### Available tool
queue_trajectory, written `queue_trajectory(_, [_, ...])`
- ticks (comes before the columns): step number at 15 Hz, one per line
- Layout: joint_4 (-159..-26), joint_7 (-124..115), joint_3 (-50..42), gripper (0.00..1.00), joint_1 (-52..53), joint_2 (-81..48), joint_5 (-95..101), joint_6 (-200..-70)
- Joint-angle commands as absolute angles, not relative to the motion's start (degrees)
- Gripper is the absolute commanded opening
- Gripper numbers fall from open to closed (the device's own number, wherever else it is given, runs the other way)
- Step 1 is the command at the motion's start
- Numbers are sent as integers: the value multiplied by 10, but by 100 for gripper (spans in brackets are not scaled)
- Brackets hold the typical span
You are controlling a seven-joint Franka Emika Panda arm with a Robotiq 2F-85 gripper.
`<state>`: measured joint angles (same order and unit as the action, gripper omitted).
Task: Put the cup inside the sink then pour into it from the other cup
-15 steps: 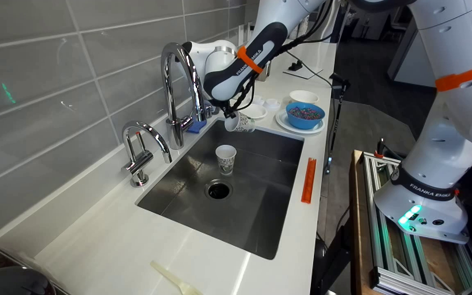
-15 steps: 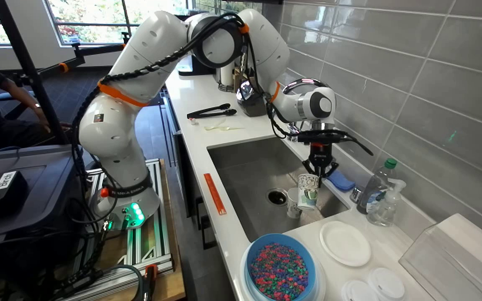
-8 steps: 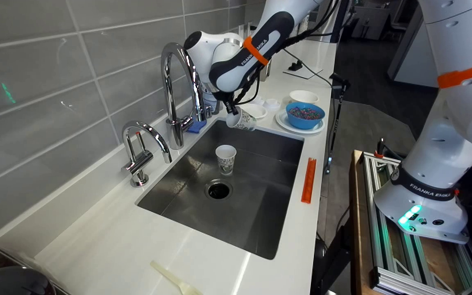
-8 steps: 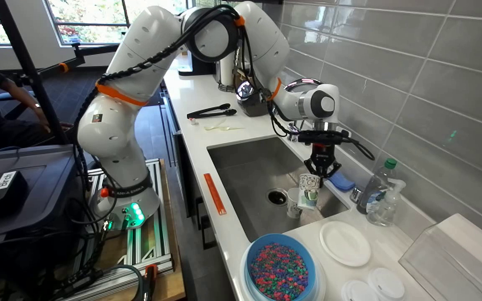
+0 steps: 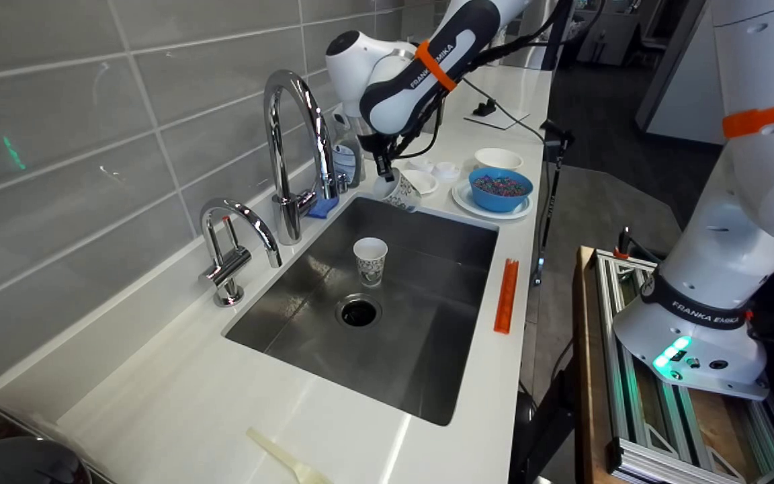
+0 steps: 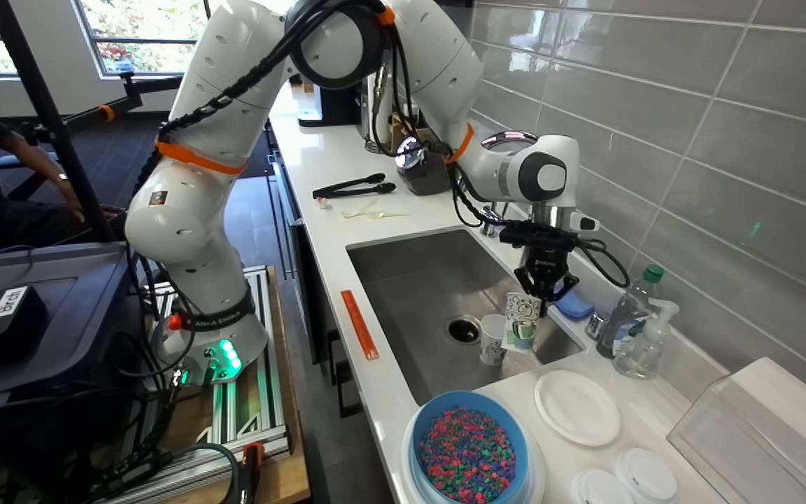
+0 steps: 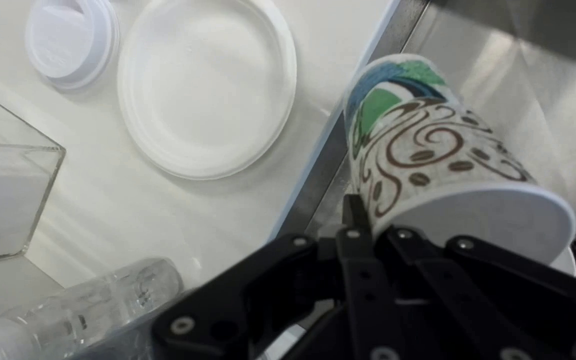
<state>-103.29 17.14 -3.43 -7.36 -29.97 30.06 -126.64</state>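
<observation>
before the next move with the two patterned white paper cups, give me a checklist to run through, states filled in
1. First patterned white paper cup standing upright in the rectangular stainless-steel sink: ok.
2. Standing cup clear of the round metal-rimmed drain: ok.
3. Black robotic hand shut on the second patterned white paper cup: ok, gripped near the rim.
4. Held cup upright, if no pour is wanted: not ok, it is tilted.
5. Held cup's mouth lined up over the standing cup: not ok, it is off to one side.
6. Contents left in the held cup: cannot tell, the inside is mostly hidden.
</observation>
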Motion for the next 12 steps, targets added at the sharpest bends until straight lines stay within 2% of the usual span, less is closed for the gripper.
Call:
queue_trajectory(1, [-1087,173,-45,1,-85,-258,271,-1317])
queue_trajectory(12, [-1186,167,-77,1,-123,-180,208,-1477])
